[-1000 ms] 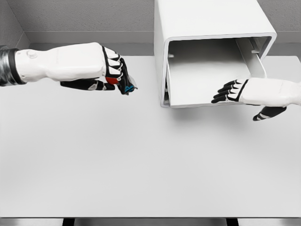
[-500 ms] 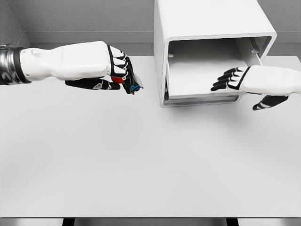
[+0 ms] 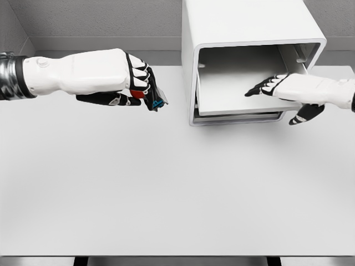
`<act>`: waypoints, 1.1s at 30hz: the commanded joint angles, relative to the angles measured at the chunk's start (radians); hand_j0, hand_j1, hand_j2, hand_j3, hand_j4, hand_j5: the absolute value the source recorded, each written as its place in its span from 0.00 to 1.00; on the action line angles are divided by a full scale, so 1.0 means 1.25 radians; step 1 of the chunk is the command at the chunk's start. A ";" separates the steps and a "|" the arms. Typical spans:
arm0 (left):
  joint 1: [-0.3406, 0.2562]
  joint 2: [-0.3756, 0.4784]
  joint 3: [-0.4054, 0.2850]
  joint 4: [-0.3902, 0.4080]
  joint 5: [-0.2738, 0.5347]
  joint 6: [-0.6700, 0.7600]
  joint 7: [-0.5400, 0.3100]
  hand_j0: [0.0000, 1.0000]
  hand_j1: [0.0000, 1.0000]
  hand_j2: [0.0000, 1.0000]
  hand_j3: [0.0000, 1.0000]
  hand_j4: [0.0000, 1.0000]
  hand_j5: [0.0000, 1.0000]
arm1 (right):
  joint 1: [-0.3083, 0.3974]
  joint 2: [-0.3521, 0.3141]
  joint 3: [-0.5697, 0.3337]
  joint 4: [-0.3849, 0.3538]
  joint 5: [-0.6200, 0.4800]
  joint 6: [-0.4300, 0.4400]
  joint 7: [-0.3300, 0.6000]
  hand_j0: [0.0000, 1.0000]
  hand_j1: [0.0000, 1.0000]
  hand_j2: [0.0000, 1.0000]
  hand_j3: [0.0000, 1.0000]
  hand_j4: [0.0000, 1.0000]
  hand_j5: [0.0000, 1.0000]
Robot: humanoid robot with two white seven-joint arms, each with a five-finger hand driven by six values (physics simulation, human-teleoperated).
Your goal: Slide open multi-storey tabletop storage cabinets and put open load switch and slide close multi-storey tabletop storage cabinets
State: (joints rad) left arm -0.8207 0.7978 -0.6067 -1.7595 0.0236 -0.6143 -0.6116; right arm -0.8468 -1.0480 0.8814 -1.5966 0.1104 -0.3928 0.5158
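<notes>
A white storage cabinet (image 3: 244, 22) stands at the back right of the table, its front cavity showing a white drawer (image 3: 238, 102) that sits nearly level with the cabinet's front. My left hand (image 3: 138, 88) hovers left of the cabinet, shut on a small dark load switch (image 3: 155, 100) with red and blue parts. My right hand (image 3: 277, 88) reaches in from the right with fingers extended flat over the drawer's right part, thumb below the drawer edge.
The white table (image 3: 166, 188) stretches wide in front of both hands. A grey wall (image 3: 100, 22) runs behind the table and the cabinet.
The drawer has slid back into the cabinet with my right hand moving up and inward with it. My left hand shifted slightly right with the switch, then held.
</notes>
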 commanded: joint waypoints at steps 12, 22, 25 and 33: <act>-0.001 0.005 0.001 0.000 0.006 0.003 0.001 0.45 0.45 0.45 0.45 0.45 0.45 | -0.001 -0.002 0.020 -0.037 0.095 -0.062 0.018 1.00 1.00 1.00 1.00 1.00 1.00; -0.005 0.006 0.001 0.004 0.006 0.003 0.001 0.45 0.45 0.45 0.45 0.45 0.45 | -0.007 -0.049 0.013 -0.059 0.093 -0.174 0.010 1.00 1.00 1.00 1.00 1.00 1.00; -0.005 0.006 0.001 0.004 0.006 0.003 0.001 0.45 0.45 0.45 0.45 0.45 0.45 | -0.004 -0.079 0.012 -0.062 0.092 -0.174 0.007 1.00 1.00 1.00 1.00 1.00 1.00; -0.005 0.004 0.003 0.001 0.008 0.003 0.001 0.45 0.45 0.45 0.45 0.45 0.45 | -0.001 -0.122 0.010 -0.063 0.090 -0.174 0.006 1.00 1.00 1.00 1.00 1.00 1.00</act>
State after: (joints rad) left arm -0.8268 0.8027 -0.6051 -1.7564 0.0250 -0.6145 -0.6113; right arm -0.8468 -1.1895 0.8945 -1.6744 0.2287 -0.6116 0.5233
